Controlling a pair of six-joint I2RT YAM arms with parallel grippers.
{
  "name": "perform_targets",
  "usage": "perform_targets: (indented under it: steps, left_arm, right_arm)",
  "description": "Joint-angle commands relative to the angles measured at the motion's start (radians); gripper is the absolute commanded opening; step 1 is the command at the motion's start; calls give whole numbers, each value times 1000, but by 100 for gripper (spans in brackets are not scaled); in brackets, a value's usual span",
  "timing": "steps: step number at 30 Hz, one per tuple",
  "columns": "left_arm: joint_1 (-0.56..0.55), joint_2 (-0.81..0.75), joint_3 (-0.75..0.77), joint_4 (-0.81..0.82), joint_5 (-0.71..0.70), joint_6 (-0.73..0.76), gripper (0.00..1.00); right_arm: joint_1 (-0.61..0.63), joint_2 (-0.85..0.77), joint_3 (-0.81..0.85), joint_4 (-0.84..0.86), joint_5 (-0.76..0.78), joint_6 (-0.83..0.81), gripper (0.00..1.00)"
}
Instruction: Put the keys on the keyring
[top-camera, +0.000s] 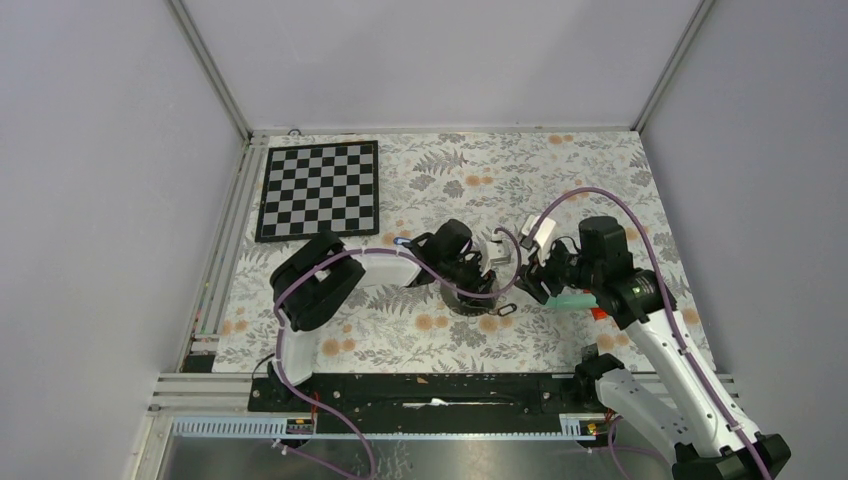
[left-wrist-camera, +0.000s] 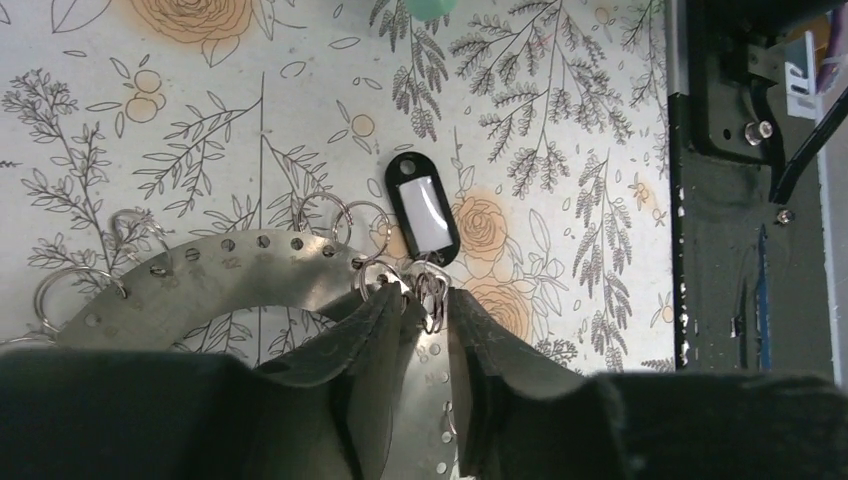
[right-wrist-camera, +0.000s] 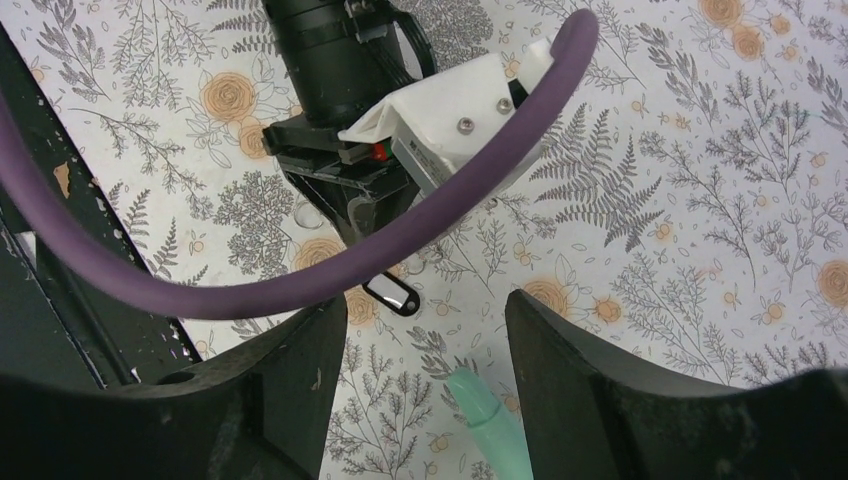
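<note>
The keyring (left-wrist-camera: 250, 270) is a flat grey metal hoop with a row of holes, lying on the flowered cloth with several small wire rings hooked in it. My left gripper (left-wrist-camera: 428, 297) stands over its band, jaws a little apart, a cluster of small rings between the tips. One of the keys, with a black tag (left-wrist-camera: 424, 210) and white centre, lies just beyond those tips, also seen as the black tag (right-wrist-camera: 390, 295). In the top view the left gripper (top-camera: 470, 275) covers the keyring (top-camera: 462, 302). My right gripper (right-wrist-camera: 425, 310) is open and empty above the cloth.
A teal stick (right-wrist-camera: 490, 415) lies on the cloth under the right gripper's fingers, its red piece (top-camera: 598, 313) beside the right arm. A chequered board (top-camera: 320, 188) sits at the back left. A black rail (left-wrist-camera: 720, 250) runs along the near table edge.
</note>
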Motion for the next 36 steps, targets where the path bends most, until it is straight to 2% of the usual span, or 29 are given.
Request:
perform_targets:
  steps: [1,8,11,12,20,25,28,32,36]
  left_arm:
    - [2,-28,48,-37,-36,60,36]
    - [19,-113,62,-179,-60,177,70]
    - [51,-176,31,-200,-48,213,95]
    - [62,-196,18,-203,-42,223,98]
    - [192,-281,-15,-264,-59,256,98]
    - [236,-248,87,-459,-204,226,96]
    - [248,-226,121,-487,-258,192,95]
    - [253,-186,160,-479,-267,228,86]
    - [278,-64,315,-565,-270,204,69]
  right_arm:
    - [-11,-21,-4,2,6,13,66]
    - [-14,-21,-9,11,1,18,66]
    - [-14,-12,-11,18,-11,23,67]
    - [-14,-9,-11,21,-16,23,67]
    - [-14,18,-16,58,-26,26,67]
    - [-14,66,-24,129,-46,43,68]
    - [-14,90,-31,164,-50,51,68]
    - [-14,92,-49,181,-49,55,68]
    - [-20,86,-56,181,-50,54,68]
